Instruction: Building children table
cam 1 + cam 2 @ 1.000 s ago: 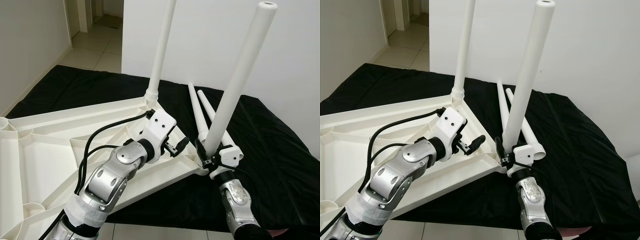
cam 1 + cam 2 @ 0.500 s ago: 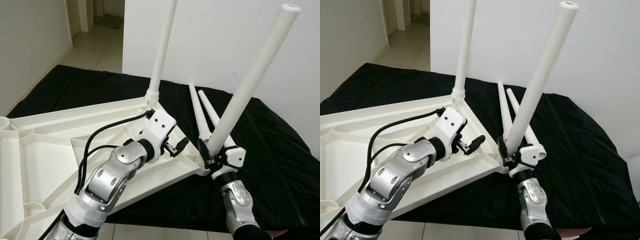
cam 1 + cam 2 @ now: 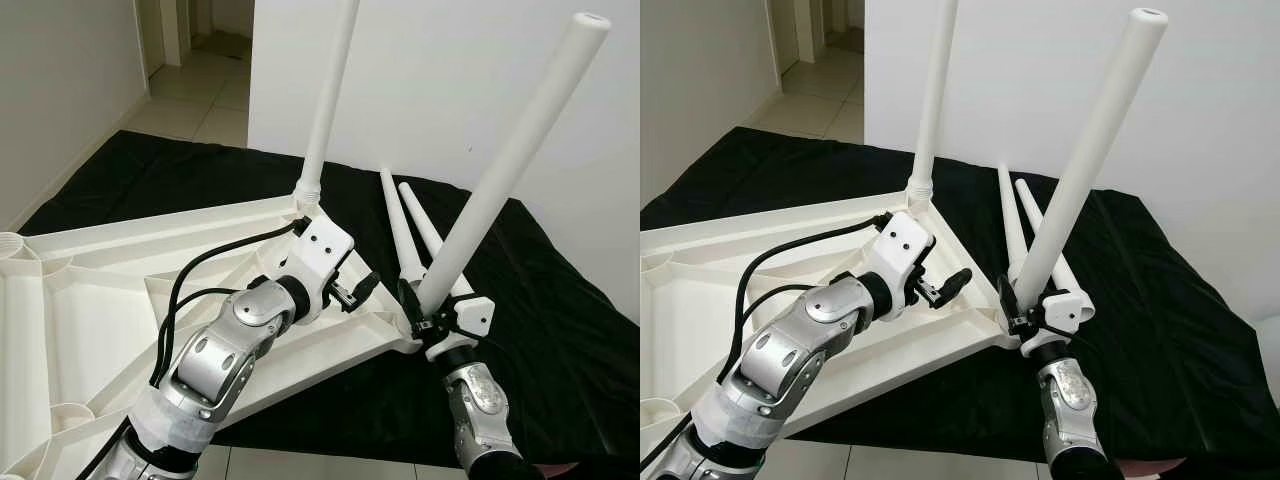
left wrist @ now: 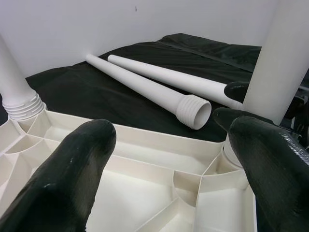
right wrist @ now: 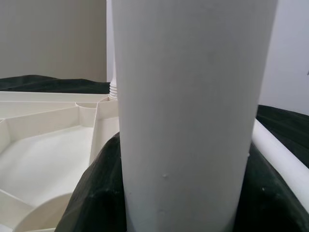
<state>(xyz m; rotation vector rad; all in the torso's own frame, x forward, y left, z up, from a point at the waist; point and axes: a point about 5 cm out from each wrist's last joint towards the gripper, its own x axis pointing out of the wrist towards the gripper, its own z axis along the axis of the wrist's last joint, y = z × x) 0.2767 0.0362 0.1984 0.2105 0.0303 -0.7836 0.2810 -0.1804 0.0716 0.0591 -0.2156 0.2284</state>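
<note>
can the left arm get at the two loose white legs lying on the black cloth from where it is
Probably yes. The left gripper hangs open over the upturned white plastic tabletop, and the two loose white plastic legs lie just beyond its rim on the black cloth. Only the tilted white leg held by the right gripper crowds one side.

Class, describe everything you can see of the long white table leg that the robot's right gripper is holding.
The long white table leg is a smooth, matt, plastic-looking tube, wider at its open top end. It leans up and to the robot's right, its lower end at the near corner of the upturned white ribbed tabletop. The right gripper is clamped round it low down, its black fingers wrapping both sides. Whether its end sits in the socket cannot be seen.
</note>
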